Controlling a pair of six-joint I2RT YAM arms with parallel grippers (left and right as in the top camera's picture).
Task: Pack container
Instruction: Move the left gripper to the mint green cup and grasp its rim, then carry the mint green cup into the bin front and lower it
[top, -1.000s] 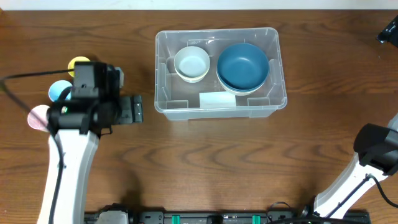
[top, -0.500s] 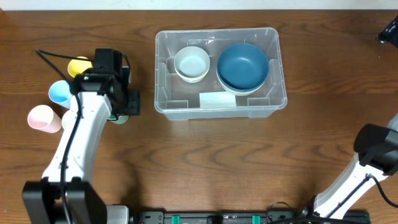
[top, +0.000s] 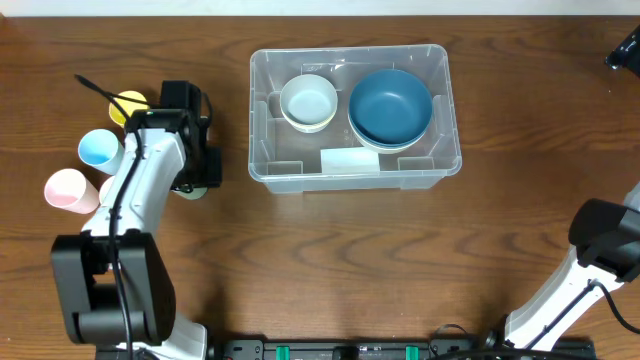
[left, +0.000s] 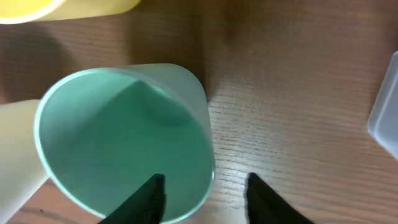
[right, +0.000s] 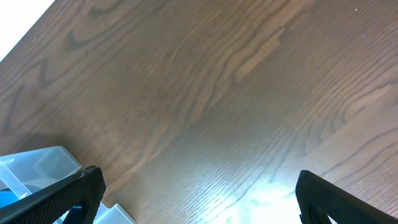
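The clear container (top: 256, 120) stands at the table's back middle and holds a white bowl (top: 308, 102) and a blue bowl (top: 390, 107). Its edge shows as a clear corner (left: 387, 112) in the left wrist view. A green cup (left: 124, 137) stands upright left of it, mostly hidden under my arm in the overhead view (top: 193, 189). My left gripper (left: 202, 199) straddles the cup's right wall, one finger inside and one outside. A gap remains between the outer finger and the wall. My right gripper (right: 214, 199) is wide open over bare wood, holding nothing.
A yellow cup (top: 128, 103), a blue cup (top: 98, 149) and a pink cup (top: 66, 189) stand in a cluster at the left. A cream cup (left: 15, 155) touches the green one's left side. The container's corner (right: 37, 168) lies near the right gripper.
My left arm has swung round and come down over the green cup. Its jaws have narrowed around the cup's wall. The right arm has not moved.
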